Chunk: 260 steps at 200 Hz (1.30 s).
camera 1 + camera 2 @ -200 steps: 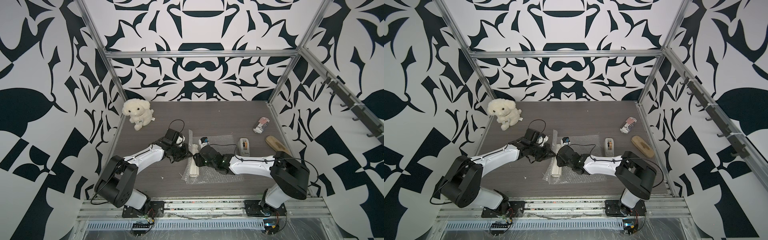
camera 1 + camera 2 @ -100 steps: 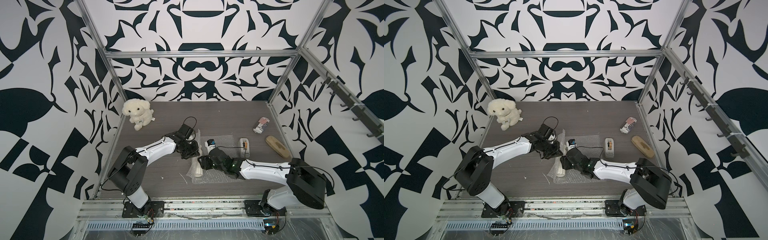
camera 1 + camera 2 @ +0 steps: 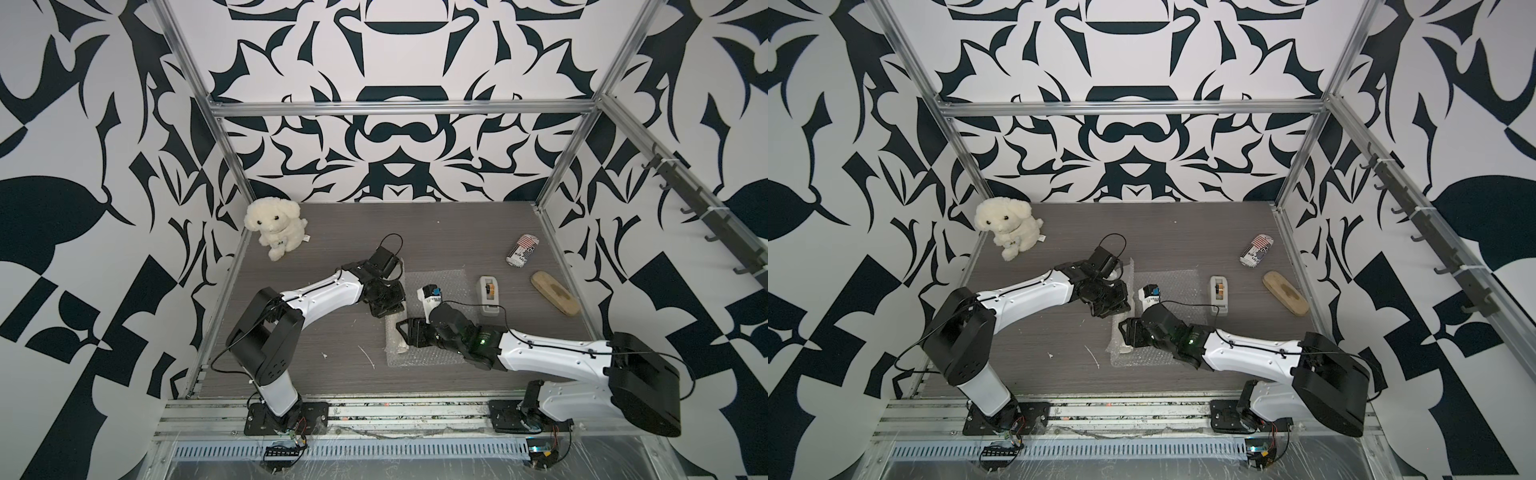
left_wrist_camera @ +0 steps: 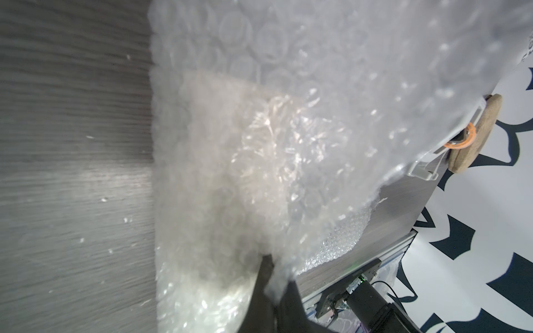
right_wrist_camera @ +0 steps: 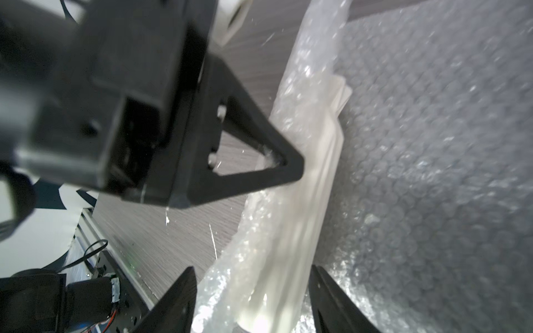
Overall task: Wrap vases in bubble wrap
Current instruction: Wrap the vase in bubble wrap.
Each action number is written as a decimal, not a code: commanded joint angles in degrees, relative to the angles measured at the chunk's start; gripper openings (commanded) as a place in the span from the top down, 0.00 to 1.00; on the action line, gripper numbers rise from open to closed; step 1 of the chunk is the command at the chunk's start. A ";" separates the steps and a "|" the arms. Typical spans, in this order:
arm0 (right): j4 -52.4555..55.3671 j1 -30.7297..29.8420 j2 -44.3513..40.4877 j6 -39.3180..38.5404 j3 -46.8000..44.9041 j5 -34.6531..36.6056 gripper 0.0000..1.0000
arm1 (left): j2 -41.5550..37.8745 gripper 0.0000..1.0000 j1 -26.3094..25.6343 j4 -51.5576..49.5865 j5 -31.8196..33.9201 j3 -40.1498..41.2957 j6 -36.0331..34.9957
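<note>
The white ribbed vase lies on its side on the bubble wrap, near the sheet's left edge. That edge of the sheet is lifted and folded over it. My left gripper is shut on the raised edge, which in the left wrist view shows as bubble wrap draped over the vase and pinched in the left gripper. My right gripper is open. Its fingers stand on either side of the covered vase without touching it. In a top view the right gripper sits over the vase.
A cream plush dog sits at the back left. On the right of the table are a striped can, a white tape dispenser and a wooden brush. Metal frame posts and patterned walls enclose the table.
My left gripper has carried the bubble wrap's edge to the right, over the vase. My right gripper has moved slightly nearer the front, and its jaws have spread wider.
</note>
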<state>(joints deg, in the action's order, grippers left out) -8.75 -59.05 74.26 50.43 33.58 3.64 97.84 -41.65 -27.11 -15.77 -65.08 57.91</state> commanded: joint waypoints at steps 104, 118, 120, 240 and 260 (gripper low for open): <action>2.91 -0.90 2.30 1.17 2.13 9.05 1.00 | 1.76 0.87 -0.46 -3.10 5.66 -1.06 -0.25; 3.86 -0.91 2.42 0.86 1.97 9.44 1.00 | 1.67 0.82 -0.40 -3.00 5.55 -1.58 -0.51; 3.90 -0.90 2.46 0.77 1.94 9.52 1.00 | 1.65 0.82 -0.37 -2.98 5.57 -1.68 -0.52; 5.44 2.65 3.25 -5.89 1.22 6.00 1.00 | -12.03 0.30 1.92 -8.50 17.44 -3.31 0.78; 5.93 4.29 3.30 -7.46 1.70 3.75 1.00 | -14.80 0.30 1.92 -3.83 17.65 4.37 3.52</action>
<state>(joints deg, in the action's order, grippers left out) -4.03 -56.51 77.91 45.93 34.94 10.04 85.54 -39.75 -31.31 -2.44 -67.99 57.76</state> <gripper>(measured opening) 0.050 0.699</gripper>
